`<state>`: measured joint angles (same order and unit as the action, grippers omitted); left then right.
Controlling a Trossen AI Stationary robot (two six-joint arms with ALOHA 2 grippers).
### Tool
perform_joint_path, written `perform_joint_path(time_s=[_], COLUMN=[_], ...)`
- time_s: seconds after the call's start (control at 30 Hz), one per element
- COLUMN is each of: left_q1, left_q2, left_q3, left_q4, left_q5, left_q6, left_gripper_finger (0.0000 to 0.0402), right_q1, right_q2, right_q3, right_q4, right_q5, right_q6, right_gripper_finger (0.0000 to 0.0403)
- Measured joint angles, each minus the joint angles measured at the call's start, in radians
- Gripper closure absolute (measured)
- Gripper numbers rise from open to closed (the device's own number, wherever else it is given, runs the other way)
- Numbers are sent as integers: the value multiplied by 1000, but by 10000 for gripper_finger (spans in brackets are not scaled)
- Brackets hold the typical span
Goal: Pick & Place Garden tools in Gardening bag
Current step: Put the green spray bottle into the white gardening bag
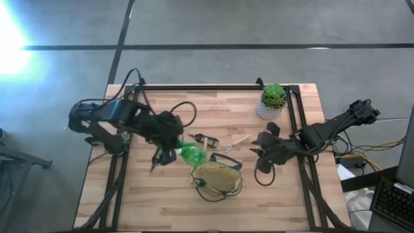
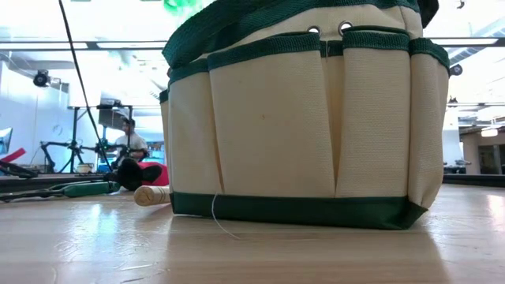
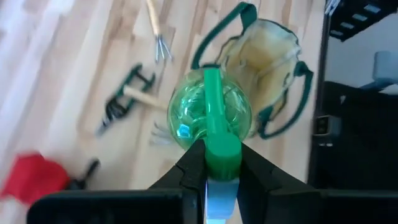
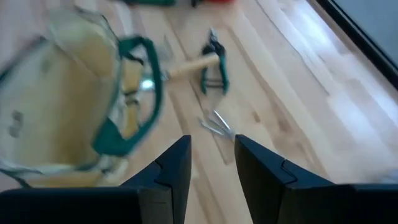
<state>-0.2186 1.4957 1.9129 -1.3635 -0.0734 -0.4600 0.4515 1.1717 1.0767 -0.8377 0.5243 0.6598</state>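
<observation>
Butcher-block wooden table [image 1: 162,200], pale planks, dark frame rails, on a grey concrete floor; the low view looks across it into a bright workshop with stands and a seated person [image 2: 128,142] far back. Gardening bag [image 1: 218,179]: soft cream-khaki canvas, dark green trim and strap handles, round open mouth, standing at the table's front centre. Only the low view shows its stitched side pockets and two metal eyelets; the high view shows its open mouth instead. Left gripper [image 3: 222,163] is clenched on the green neck of the spray bottle [image 1: 191,154], a translucent green rounded body, held above the table just beside the bag's rim. Right gripper [image 4: 211,158] hangs over the table to the right of the bag, fingers parted, nothing between them. On the wood behind the bag: wooden-handled rake [image 3: 158,32], green-handled pruners [image 4: 212,62], a wooden handle [image 1: 240,140]. Red glove [image 3: 31,177] appears in the left wrist and low views. Potted plant [image 1: 272,101], whitish pot, at the back right.
</observation>
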Motion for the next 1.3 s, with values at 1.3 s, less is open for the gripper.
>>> perform_joint_path(time_s=[1.3], left_q1=[41], left_q2=[397], left_q3=[431], left_q4=[-133], left_q5=[57], left_q6=[442], left_gripper_finger=[347], right_q1=[-174], right_q2=[294], right_q3=[337], right_q4=[317], right_q5=[-213], right_q6=[-474], right_gripper_finger=[257])
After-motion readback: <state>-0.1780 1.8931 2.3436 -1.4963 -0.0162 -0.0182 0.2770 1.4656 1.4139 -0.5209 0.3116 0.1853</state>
